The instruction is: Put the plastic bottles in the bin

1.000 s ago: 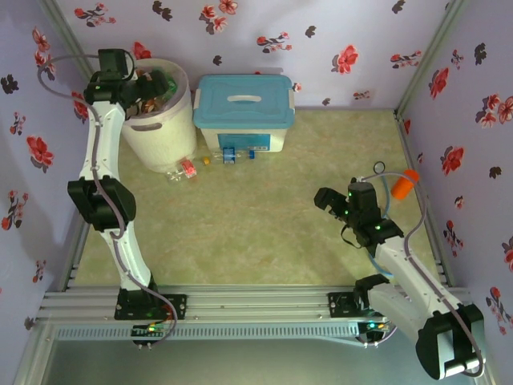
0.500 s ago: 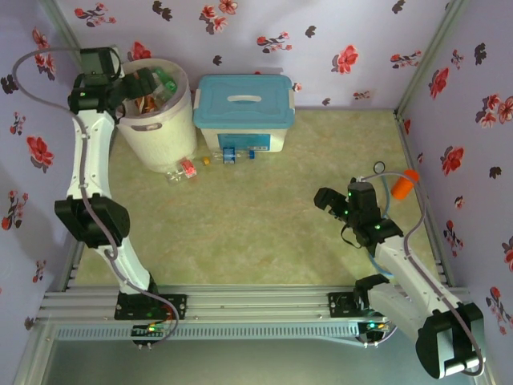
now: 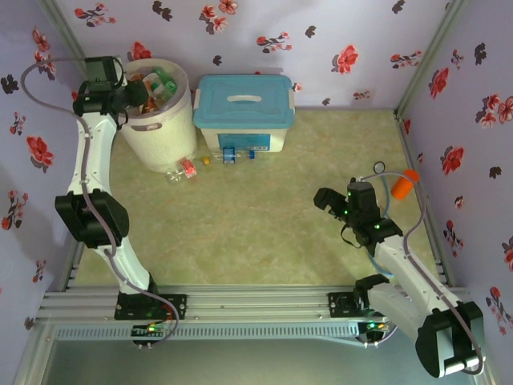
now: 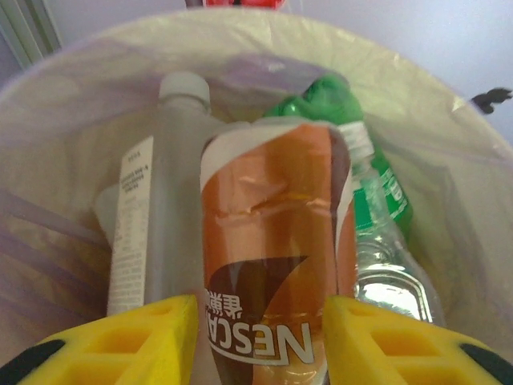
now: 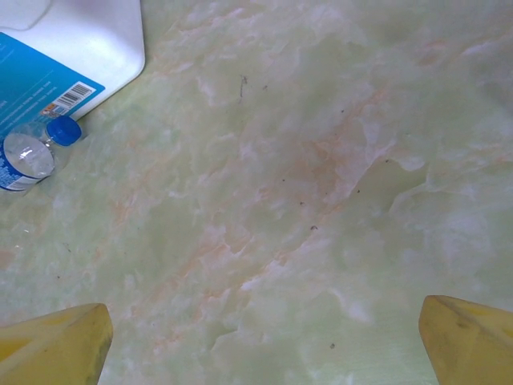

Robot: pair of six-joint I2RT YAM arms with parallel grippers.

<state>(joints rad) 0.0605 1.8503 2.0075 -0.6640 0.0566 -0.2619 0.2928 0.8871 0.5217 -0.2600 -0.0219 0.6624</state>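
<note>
The bin (image 3: 157, 136), a round white bucket with a pale liner (image 4: 72, 120), stands at the back left with several plastic bottles in it. My left gripper (image 3: 135, 95) hangs over its left rim. In the left wrist view its yellow fingers (image 4: 136, 341) are part closed at an amber Nescafe bottle (image 4: 272, 233), between a clear white-capped bottle (image 4: 164, 192) and a green one (image 4: 321, 100). More bottles lie on the floor by the bin (image 3: 183, 170) and the box (image 3: 229, 156); one blue-capped bottle (image 5: 28, 156) shows too. My right gripper (image 3: 325, 199) (image 5: 264, 337) hangs open over bare floor.
A white box with a blue lid (image 3: 244, 104) (image 5: 72, 40) stands right of the bin. An orange cup (image 3: 405, 184) lies by the right wall. Flowered walls close in the left, back and right sides. The marbled floor between the arms is open.
My left gripper has gone from wide open to part closed at the amber bottle, and its wrist has shifted over the bin's left rim. The right arm has not moved.
</note>
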